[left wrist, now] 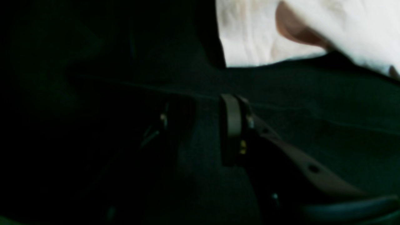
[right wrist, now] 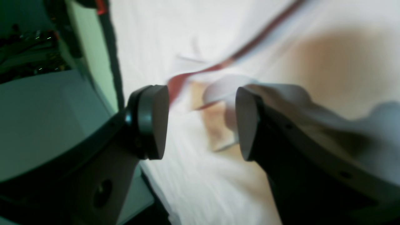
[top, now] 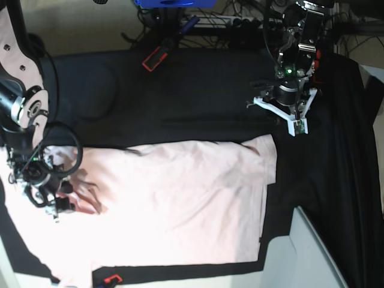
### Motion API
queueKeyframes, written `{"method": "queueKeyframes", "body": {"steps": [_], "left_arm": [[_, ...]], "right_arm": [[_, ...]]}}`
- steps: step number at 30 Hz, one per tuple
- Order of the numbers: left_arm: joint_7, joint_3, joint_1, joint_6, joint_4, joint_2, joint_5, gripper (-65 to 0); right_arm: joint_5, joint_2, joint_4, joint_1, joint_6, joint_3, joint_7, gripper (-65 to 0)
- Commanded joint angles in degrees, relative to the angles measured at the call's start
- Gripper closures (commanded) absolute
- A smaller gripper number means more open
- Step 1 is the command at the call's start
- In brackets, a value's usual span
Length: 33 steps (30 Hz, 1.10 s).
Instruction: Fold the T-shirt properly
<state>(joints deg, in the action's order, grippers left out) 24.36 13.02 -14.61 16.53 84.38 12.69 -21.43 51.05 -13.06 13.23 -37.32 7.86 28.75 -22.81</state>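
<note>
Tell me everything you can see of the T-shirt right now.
The T-shirt is pale pink, soft and wrinkled like cotton, lying spread mostly flat on the black table cloth. The side showing is plain. Its corner nearest the left gripper is slightly rumpled and untouched. At the opposite end the right gripper sits over the cloth, jaws apart with a blurred bit of fabric between them; whether they touch it is unclear.

My right end effector (right wrist: 200,122) has dark rounded pads; my left end effector (top: 297,123) has a white bracket, a green light and black cables.
</note>
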Motion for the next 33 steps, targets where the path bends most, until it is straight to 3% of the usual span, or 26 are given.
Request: {"method": "queueKeyframes", "body": {"steps": [1, 7, 12, 18, 21, 28, 31, 33], "left_arm": [[-1.37, -0.22, 0.41, 0.21, 1.12, 0.28, 0.38, -20.8], [-1.46, -0.22, 0.33, 0.21, 1.12, 0.37, 0.38, -20.8], [-1.46, -0.22, 0.33, 0.21, 1.12, 0.37, 0.38, -20.8], [-1.46, -0.22, 1.12, 0.21, 1.03, 0.37, 0.2, -20.8], [-1.46, -0.22, 1.12, 0.21, 1.03, 0.37, 0.29, -20.8], [-1.46, -0.22, 1.2, 0.21, 1.12, 0.37, 0.2, -20.8], [-1.46, -0.22, 1.2, 0.21, 1.12, 0.37, 0.2, -20.8], [-1.46, -0.22, 1.2, 0.21, 1.12, 0.37, 0.2, -20.8]], "right_arm": [[0.51, -1.14, 0.79, -1.67, 0.45, 0.13, 1.84, -32.9], [0.07, -0.43, 0.52, -3.34, 0.36, -0.14, 2.81, -32.9], [-8.28, 0.36, -2.73, -6.33, 0.36, 0.13, 2.9, -32.9], [-8.89, 1.5, -4.14, -7.73, 0.27, -0.05, 4.83, -32.9], [-8.98, 1.59, -4.14, -7.73, -3.33, -0.14, 4.83, -32.9], [-8.98, 1.67, -4.14, -7.73, -4.82, -0.14, 4.65, -14.5], [-8.98, 1.41, -3.87, -7.56, -4.82, -0.23, 4.65, -1.3], [-9.07, 1.15, -3.78, -7.56, -4.82, -0.31, 4.65, 0.0]]}}
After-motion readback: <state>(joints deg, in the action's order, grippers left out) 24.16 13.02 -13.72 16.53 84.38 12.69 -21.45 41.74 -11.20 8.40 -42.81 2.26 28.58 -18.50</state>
